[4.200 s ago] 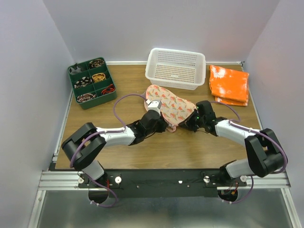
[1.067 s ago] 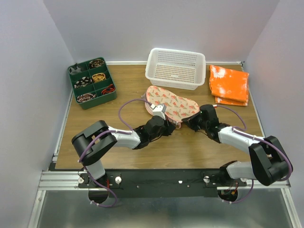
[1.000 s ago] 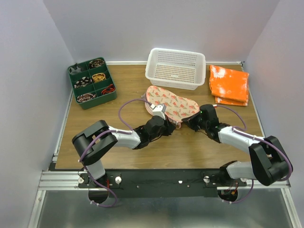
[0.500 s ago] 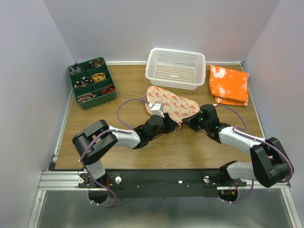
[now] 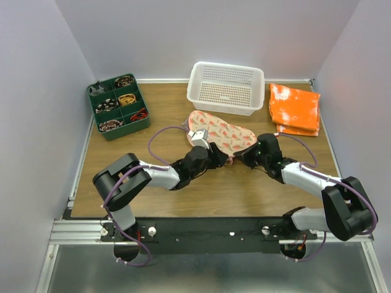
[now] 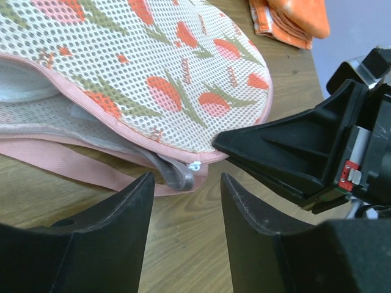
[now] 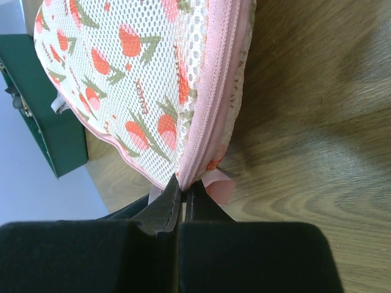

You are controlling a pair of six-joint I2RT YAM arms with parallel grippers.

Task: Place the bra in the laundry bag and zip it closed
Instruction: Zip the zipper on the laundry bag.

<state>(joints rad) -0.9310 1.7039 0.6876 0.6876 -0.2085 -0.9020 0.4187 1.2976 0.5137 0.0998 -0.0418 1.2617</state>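
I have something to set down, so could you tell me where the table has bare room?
Bare wood: between organizer and basket, in front of the organizer, and the near strip of table between the arms. Crowded: mid-table, where left gripper and right gripper sit at the bag, and back right at the cloth.

basket [image 5: 223,108] close behind laundry bag [image 5: 225,135], right pincer [image 7: 183,188] at rim

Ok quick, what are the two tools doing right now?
Left tool: open, holding nothing.
Right tool: closed, pinching the laundry bag at its edge.
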